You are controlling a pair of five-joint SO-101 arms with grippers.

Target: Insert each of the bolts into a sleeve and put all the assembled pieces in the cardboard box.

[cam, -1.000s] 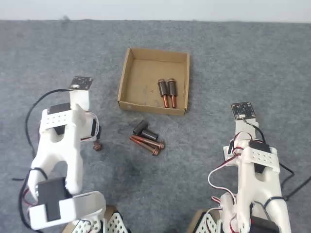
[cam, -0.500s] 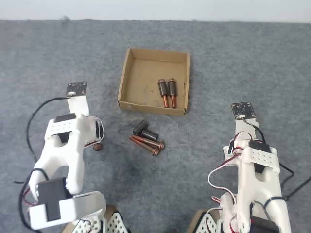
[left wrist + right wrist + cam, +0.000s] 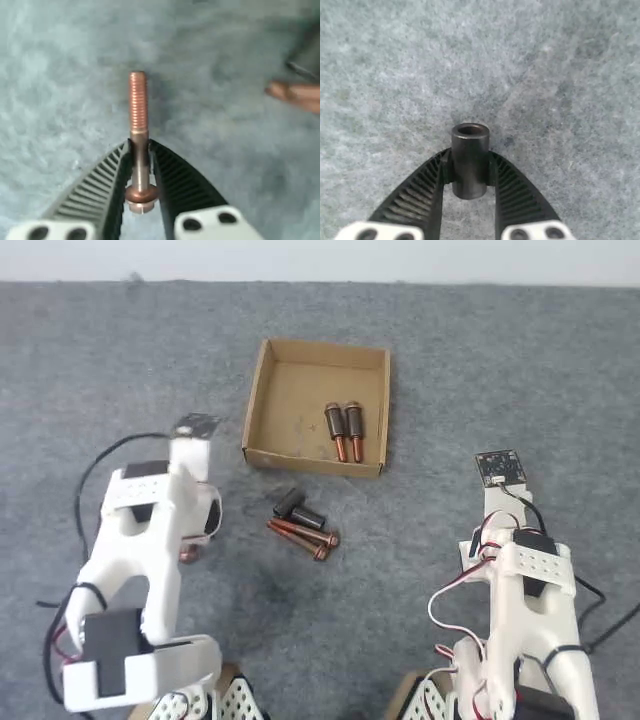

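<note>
Clenching a copper bolt (image 3: 138, 110) near its head are the fingers of the left gripper (image 3: 139, 146); those of the right gripper (image 3: 470, 157) grasp a black sleeve (image 3: 470, 147).

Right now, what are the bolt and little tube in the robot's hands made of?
The held bolt: likely copper-plated steel, given its shiny reddish threads. The held sleeve: probably blackened metal, perhaps hard plastic; a dark, smooth, matte tube.
</note>
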